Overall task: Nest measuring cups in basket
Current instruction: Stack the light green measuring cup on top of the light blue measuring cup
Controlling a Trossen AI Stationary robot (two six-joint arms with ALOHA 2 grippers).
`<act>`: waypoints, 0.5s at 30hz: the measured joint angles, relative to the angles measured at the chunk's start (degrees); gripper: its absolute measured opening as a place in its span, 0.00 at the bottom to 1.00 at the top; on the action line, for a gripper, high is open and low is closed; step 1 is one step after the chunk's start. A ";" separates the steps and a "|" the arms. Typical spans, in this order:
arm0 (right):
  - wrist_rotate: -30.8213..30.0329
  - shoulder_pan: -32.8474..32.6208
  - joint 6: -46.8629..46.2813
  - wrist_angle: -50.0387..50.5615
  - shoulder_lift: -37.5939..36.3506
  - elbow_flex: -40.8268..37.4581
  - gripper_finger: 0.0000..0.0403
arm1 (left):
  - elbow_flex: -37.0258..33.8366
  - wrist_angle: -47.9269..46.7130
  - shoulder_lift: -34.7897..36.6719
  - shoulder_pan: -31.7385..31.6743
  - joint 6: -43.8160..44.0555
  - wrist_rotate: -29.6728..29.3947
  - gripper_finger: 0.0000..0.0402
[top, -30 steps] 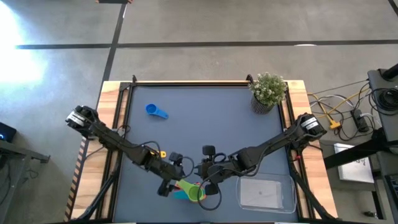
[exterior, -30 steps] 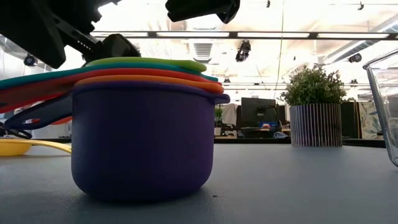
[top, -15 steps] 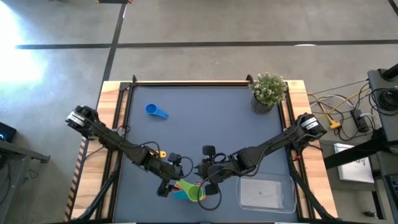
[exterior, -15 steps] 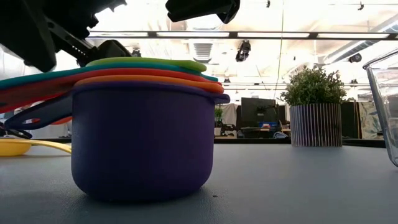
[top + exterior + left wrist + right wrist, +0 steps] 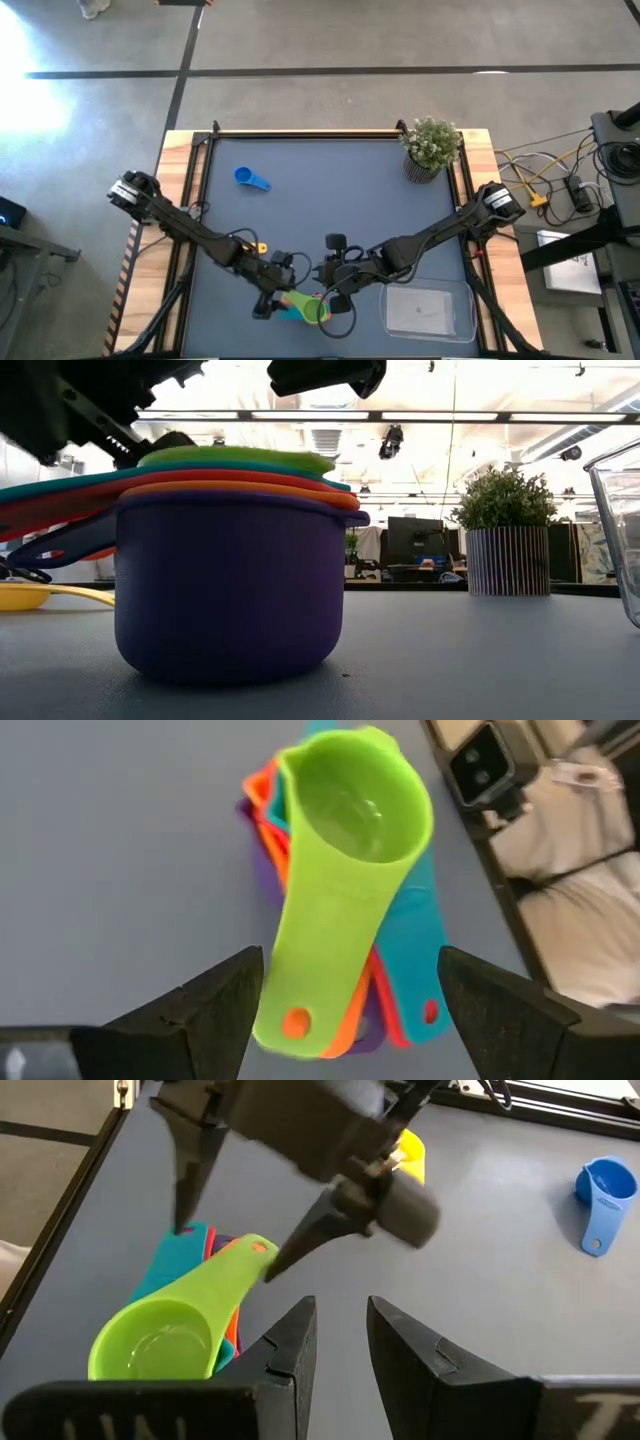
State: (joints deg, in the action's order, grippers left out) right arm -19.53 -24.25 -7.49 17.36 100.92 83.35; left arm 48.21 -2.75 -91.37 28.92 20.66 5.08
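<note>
At the table's near edge, around six o'clock, a nested stack is seen: the green cup [image 5: 345, 860] on top, over teal, red and orange, all inside the purple cup [image 5: 228, 585]. The left gripper [image 5: 345, 1010] is spread wide around the green handle, not touching it. The right gripper [image 5: 340, 1345] hovers nearby, fingers slightly parted, empty. At four o'clock lies the basket [image 5: 428, 311]; the yellow cup [image 5: 408, 1155] rests beyond the stack. At eleven o'clock, the blue cup [image 5: 250, 179] lies.

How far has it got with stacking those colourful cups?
Not finished: five cups sit nested on the table, green cup on top, purple cup at the bottom. In hand: nothing; the left hand is open over the green handle, the right hand open nearby. Left: the yellow cup, the blue cup, then the empty basket.
</note>
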 joint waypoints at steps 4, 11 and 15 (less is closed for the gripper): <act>-0.02 0.00 0.00 0.03 0.00 0.00 0.20 | 0.00 3.15 -2.76 0.51 1.08 4.27 0.70; -0.02 0.00 -0.02 0.24 0.00 0.00 0.20 | 1.85 3.30 -4.05 1.24 1.39 6.91 0.70; -0.02 0.00 -0.39 0.40 0.00 0.00 0.20 | 3.02 2.56 -3.83 1.32 1.41 6.60 0.70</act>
State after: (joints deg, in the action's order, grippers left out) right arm -19.55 -24.25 -7.88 17.76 100.92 83.35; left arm 51.22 -0.19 -95.20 30.24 22.07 11.68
